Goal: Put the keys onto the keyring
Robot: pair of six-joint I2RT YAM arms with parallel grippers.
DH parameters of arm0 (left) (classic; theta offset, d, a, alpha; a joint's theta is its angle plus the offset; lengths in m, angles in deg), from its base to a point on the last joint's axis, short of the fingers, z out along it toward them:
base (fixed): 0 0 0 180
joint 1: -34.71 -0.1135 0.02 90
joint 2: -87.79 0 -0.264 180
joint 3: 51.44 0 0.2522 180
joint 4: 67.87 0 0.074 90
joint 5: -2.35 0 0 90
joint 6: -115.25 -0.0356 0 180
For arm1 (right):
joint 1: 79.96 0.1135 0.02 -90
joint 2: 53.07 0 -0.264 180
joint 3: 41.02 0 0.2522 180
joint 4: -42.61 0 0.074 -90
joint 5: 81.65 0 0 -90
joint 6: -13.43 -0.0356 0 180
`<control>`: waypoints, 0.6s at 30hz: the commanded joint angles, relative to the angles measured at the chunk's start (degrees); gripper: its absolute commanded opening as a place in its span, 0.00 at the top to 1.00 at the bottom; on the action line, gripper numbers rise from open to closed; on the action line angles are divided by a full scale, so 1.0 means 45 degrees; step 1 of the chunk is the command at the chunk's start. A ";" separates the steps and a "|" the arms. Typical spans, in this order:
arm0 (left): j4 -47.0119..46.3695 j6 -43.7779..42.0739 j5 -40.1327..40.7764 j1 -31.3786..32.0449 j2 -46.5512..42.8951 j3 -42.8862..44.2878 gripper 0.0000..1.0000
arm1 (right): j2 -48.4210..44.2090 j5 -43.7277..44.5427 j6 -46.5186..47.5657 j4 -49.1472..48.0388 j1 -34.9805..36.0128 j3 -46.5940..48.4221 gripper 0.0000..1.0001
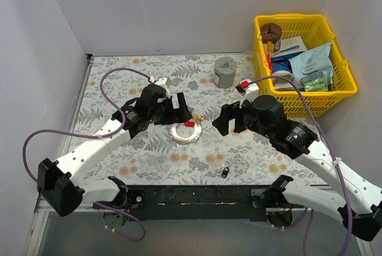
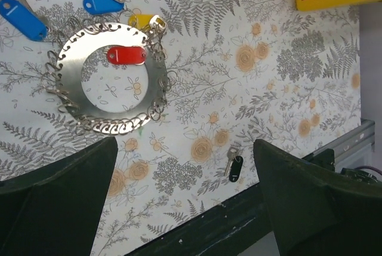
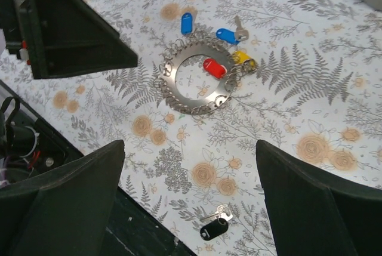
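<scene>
keyring [image 1: 186, 132] lies flat on the floral tablecloth [image 1: 113, 71], mid-table, between the 2 grippers. Outer rim is fringed all round with small silver loops.

Keys around it:
- red-tagged key [image 2: 126, 55] sits in the ring's hole, tag overlapping the inner edge. Can't tell if it's hooked on.
- yellow-tagged key [image 2: 142, 21] touches the far rim among the loops. Attachment unclear too.
- 2 blue-tagged keys [image 2: 102, 3] are loose just beside the far rim. 1 shows its silver blade pointing away from the ring.
- black-headed key [image 1: 225, 172] is alone by the table's near edge, well apart from the ring, on the right arm's side.

left gripper [image 2: 185, 142]: fingers spread wide, nothing between them, above the cloth. In the top view it sits just beside the ring's far-left edge, not touching it as far as I can see.

right gripper [image 3: 190, 144]: fingers also spread wide and empty. It is off to the ring's right, near but apart. The ring and tagged keys are in plain sight of its camera.

Further out: grey cup [image 1: 225, 72] stands upright toward the far edge of the cloth. yellow basket [image 1: 334, 98] is at the far right, filled with packets.
</scene>
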 commanded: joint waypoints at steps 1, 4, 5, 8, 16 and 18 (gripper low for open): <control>-0.1750 0.0875 -0.0491 -0.0010 -0.2070 -0.2002 0.02 | -0.0569 0.1678 -0.0158 0.0258 -0.0002 0.0277 0.02; -0.3471 0.1497 -0.0803 -0.0010 -0.2602 -0.3237 0.02 | -0.1116 0.1994 -0.0903 -0.1224 -0.0002 -0.0719 0.02; -0.3589 0.1636 -0.0901 0.0009 -0.2584 -0.3219 0.02 | -0.1214 0.1993 -0.1002 -0.1560 -0.0002 -0.1031 0.02; -0.3766 0.1950 -0.1039 0.0009 -0.2389 -0.3141 0.02 | -0.1274 0.2170 -0.1530 -0.2226 -0.0002 -0.1795 0.02; -0.3572 0.1150 -0.0531 0.0009 -0.0672 -0.2419 0.02 | -0.0026 0.1994 -0.1044 -0.2928 -0.0021 -0.2420 0.02; -0.3395 0.0781 -0.0647 0.0009 0.0203 -0.1950 0.02 | 0.0752 0.1819 -0.0634 -0.3086 -0.0041 -0.2362 0.02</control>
